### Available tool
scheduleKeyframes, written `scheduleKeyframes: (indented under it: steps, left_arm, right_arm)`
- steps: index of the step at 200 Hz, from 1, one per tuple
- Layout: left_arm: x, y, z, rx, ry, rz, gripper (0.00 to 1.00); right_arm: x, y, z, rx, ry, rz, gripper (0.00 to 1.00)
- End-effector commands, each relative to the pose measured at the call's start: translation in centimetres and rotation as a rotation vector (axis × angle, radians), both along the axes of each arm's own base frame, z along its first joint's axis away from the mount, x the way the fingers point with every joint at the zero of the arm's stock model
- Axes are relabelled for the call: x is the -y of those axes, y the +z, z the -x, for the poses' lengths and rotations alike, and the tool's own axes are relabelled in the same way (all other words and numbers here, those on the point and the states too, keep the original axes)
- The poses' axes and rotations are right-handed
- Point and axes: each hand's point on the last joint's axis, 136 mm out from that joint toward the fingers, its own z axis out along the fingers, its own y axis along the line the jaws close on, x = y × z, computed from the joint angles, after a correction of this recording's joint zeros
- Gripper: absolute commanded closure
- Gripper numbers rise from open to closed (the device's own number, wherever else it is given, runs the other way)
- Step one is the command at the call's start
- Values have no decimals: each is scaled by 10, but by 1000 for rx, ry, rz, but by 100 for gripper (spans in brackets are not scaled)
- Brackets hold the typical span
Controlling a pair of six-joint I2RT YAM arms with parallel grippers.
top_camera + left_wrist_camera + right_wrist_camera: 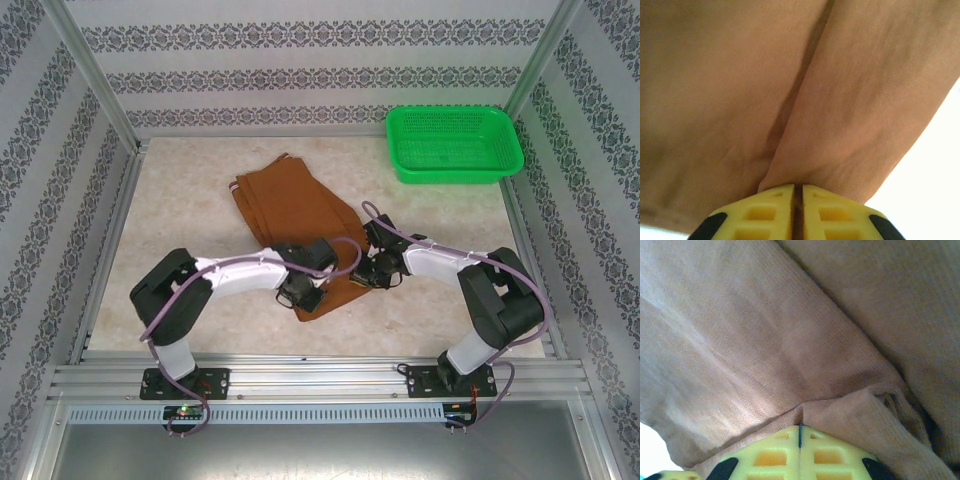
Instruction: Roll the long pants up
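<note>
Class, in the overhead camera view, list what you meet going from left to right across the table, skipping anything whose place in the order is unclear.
left gripper → right gripper → green basket. The long pants stretch across under both grippers, so they are left out.

your right gripper (800,430) sits at the bottom edge, its two yellow fingers (767,452) pressed together with a thin dark seam between them. the long pants (755,335) pucker right into the tips, pinched there, and you can see creases fanning out from that point. a thicker folded edge (890,405) bunches up to the right of the tips, and a dark fold line runs diagonally from the top down toward it. a sliver of pale table (649,450) shows at lower left.
</note>
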Motion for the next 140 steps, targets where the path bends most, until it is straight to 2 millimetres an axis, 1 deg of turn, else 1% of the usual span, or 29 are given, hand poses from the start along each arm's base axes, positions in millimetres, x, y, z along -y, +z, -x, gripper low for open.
scheduleKeyframes:
  steps: [1, 5, 16, 24, 26, 30, 48, 73, 99, 114, 140]
  left_arm:
    - [-21, 48, -20, 374, -55, -80, 64]
    - [-20, 55, -18, 386, -65, -50, 59]
    - [-20, 64, -9, 388, -87, -1, 51]
    - [-22, 66, -3, 376, -108, 16, 47]
    - [-22, 65, -1, 369, -115, 17, 43]
    - [-21, 63, 3, 365, -130, 18, 41]
    - [-11, 57, 12, 375, -191, -1, 39]
    - [8, 53, 11, 457, -267, -56, 38]
    - [30, 50, 13, 491, -346, -71, 39]
    - [31, 45, 7, 512, -367, -126, 40]
    - [28, 20, 1, 512, -421, -233, 40]
  right_arm:
    - [23, -33, 32, -131, 0, 116, 100]
    - [22, -33, 32, -129, 0, 114, 100]
    - [22, -33, 32, -128, 1, 108, 100]
    - [21, -34, 33, -130, 0, 104, 100]
    - [21, -35, 33, -130, 0, 104, 100]
    - [21, -35, 34, -130, -1, 100, 100]
    - [20, -38, 36, -135, -4, 82, 100]
    - [21, -35, 38, -134, -7, 66, 100]
    - [26, -29, 38, -117, -15, 58, 100]
    - [31, -26, 40, -111, -19, 58, 100]
    - [39, -27, 42, -114, -32, 53, 100]
